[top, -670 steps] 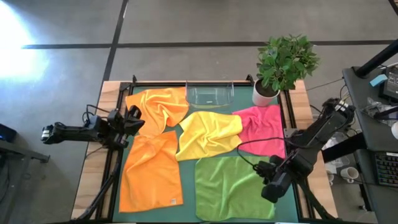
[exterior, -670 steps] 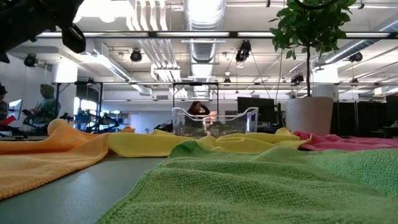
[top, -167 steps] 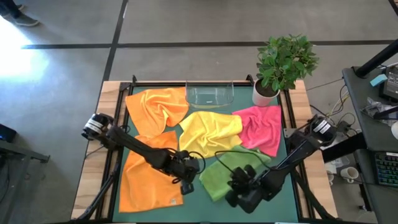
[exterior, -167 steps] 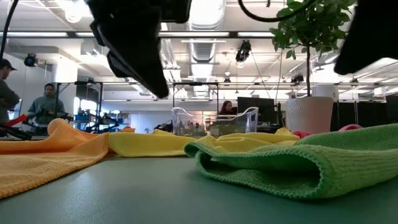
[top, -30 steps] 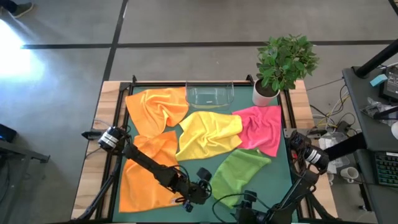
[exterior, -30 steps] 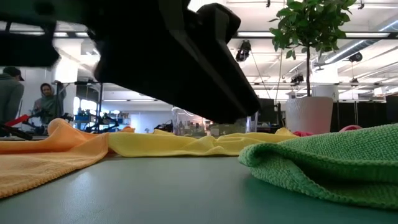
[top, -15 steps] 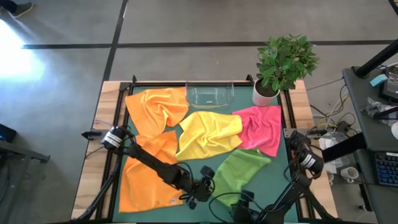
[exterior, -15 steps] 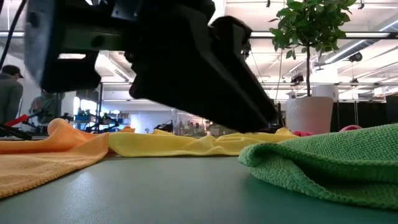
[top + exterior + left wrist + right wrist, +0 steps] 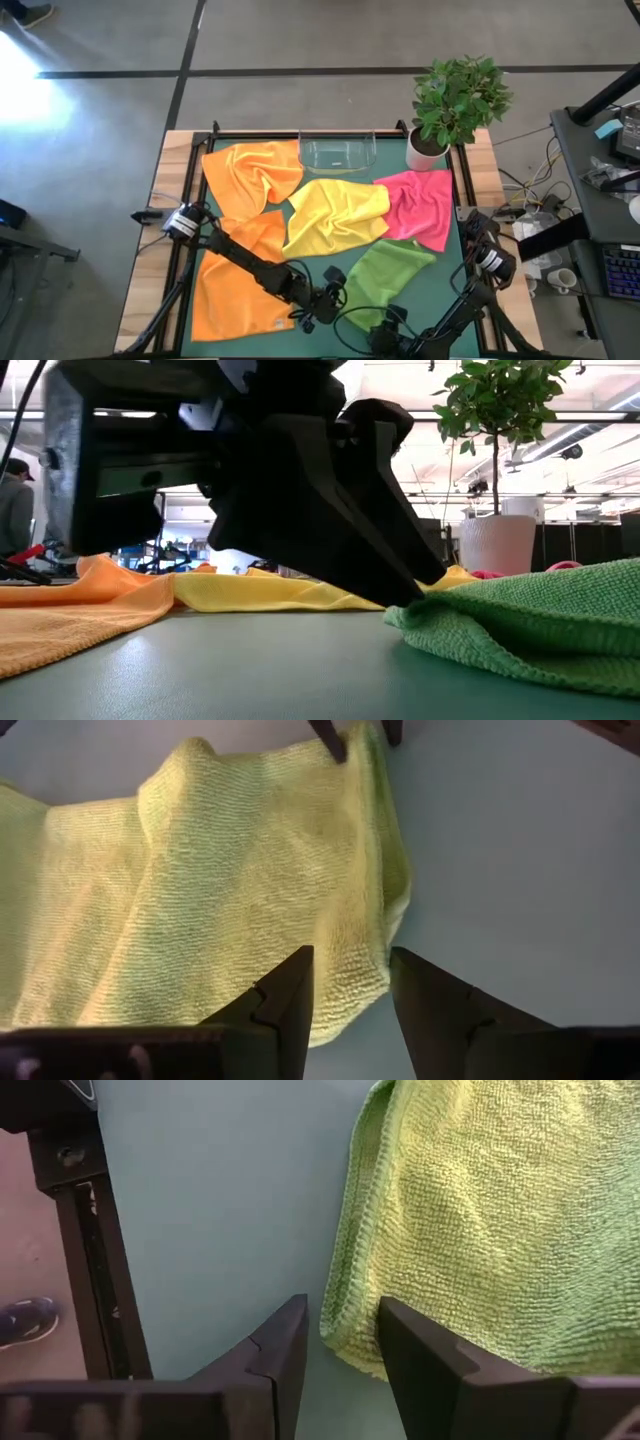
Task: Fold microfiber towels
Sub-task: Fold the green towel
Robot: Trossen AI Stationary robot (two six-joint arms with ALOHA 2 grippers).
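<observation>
The lime green towel (image 9: pixel 388 280) lies folded over on the green mat (image 9: pixel 300 330), its rounded fold showing in the low view (image 9: pixel 520 620). My left gripper (image 9: pixel 335 297) (image 9: pixel 350 952) is open, with one corner of the towel between its fingers. My right gripper (image 9: pixel 385 327) (image 9: pixel 342 1302) is open too and stands over the towel's near corner, close to the table's near edge. Two orange towels (image 9: pixel 250 170) (image 9: pixel 240 285), a yellow one (image 9: pixel 335 215) and a hot pink one (image 9: pixel 420 205) lie loose on the mat. My left gripper has its fingers on either side of the green towel's corner (image 9: pixel 352 1005), slanting down from the table's left; whether they touch it I cannot tell. My right gripper straddles the near corner (image 9: pixel 345 1342) the same way, slanting down; touch cannot be told.
A clear plastic tray (image 9: pixel 337 152) stands at the far edge, and a potted plant (image 9: pixel 455 100) at the far right corner. The black frame rail (image 9: pixel 90 1280) runs close to my right gripper. Bare mat shows between the near orange towel and the green one.
Both grippers have come down onto the green towel's near-left side. In the low view a dark arm has sunk until its tip meets the towel's left end. The towel itself has been folded over.
</observation>
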